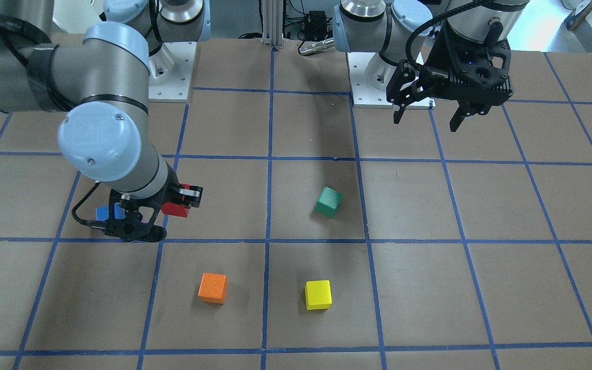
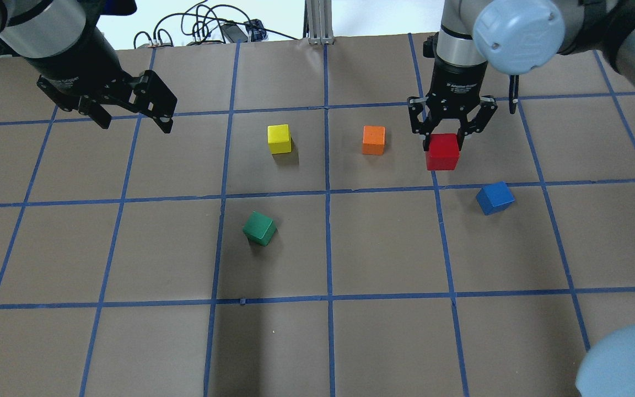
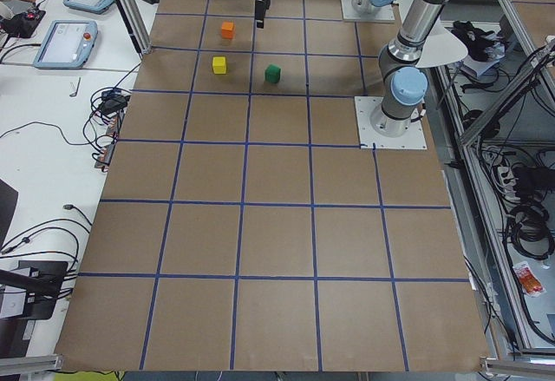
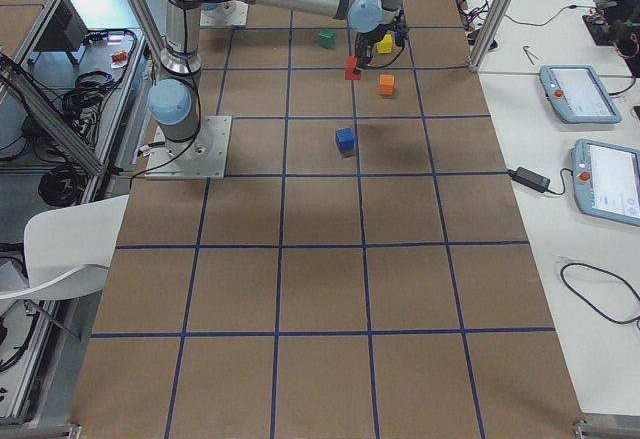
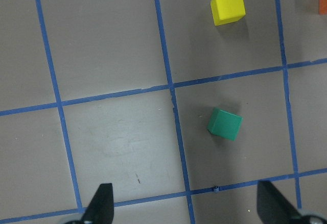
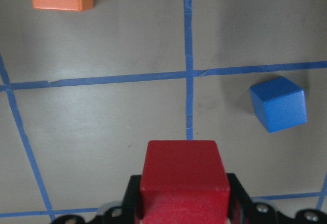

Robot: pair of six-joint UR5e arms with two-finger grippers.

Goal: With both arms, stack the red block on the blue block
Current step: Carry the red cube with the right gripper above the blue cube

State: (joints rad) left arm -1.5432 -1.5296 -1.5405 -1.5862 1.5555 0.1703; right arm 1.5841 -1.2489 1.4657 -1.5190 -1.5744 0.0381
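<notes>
My right gripper (image 2: 443,144) is shut on the red block (image 2: 442,151) and holds it above the table. In the right wrist view the red block (image 6: 184,178) sits between the jaws. The blue block (image 6: 278,104) lies on the table ahead and to the right of it. In the overhead view the blue block (image 2: 495,197) lies nearer the robot and to the right of the red one. In the front view my right gripper (image 1: 172,205) partly hides the blue block (image 1: 105,213). My left gripper (image 2: 135,124) is open and empty, high over the far left of the table.
An orange cube (image 2: 373,139) lies just left of the red block. A yellow cube (image 2: 279,138) lies further left. A green cube (image 2: 259,228) lies tilted, left of the middle. The left wrist view shows the green cube (image 5: 225,124) and the yellow cube (image 5: 228,6) below.
</notes>
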